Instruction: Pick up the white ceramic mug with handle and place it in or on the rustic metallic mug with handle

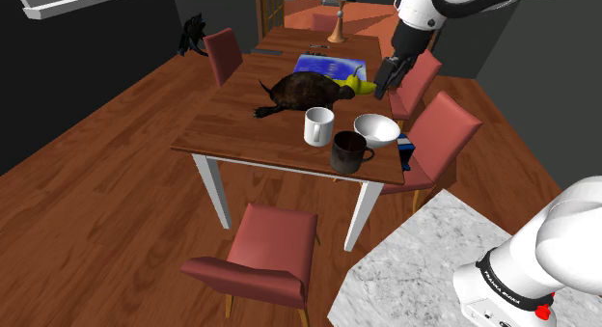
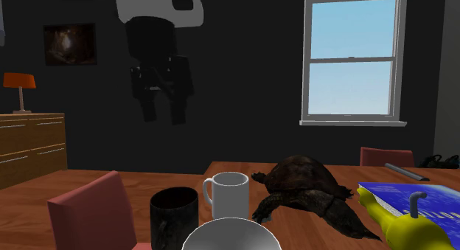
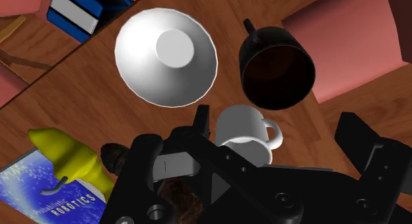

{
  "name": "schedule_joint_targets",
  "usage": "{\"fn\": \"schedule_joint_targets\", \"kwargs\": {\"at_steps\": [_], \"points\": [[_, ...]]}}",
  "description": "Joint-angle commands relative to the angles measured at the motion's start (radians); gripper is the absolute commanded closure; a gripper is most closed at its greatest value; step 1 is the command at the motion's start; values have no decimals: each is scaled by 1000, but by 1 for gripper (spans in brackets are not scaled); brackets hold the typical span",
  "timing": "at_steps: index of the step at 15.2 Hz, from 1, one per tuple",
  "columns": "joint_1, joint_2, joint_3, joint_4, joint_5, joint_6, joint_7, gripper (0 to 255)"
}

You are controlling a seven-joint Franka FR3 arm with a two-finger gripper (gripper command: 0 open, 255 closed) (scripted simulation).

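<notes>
Jaws: wide open, holding nothing, hanging in the air above the worktop; in the wrist view the white mug lies below and between them, untouched.
White mug: upright on the worktop, between the turtle and the dark mug, near the dark mug but apart from it.
Dark mug: upright and open-topped, close to the worktop's edge in the shoulder view.
Bowl: near the dark mug, close to the worktop corner.
Open room: bare wood on the shoulder view's left of the white mug; free air between the jaws and both mugs.
Borders: red chairs stand close around the worktop.
Far end: blue book with a yellow object on it, behind the turtle.
Hidden: the hand covers most of the turtle and part of the white mug's rim in the wrist view.
Cut off: the bowl, at the second exterior view's lower edge.
Unclear: a blue and white item just past the edge beside the bowl.
</notes>
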Motion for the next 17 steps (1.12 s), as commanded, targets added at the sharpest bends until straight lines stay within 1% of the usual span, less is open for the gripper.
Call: {"fn": "schedule_joint_targets", "kwargs": {"at_steps": [1, 9, 13, 17], "points": [[1, 66, 2, 17, 0, 44, -1, 0], [-2, 373, -4, 171, -3, 172, -23, 0], [-4, 530, -6, 278, -4, 208, -33, 0], [-5, 689, -7, 408, -5, 225, -41, 0]]}}
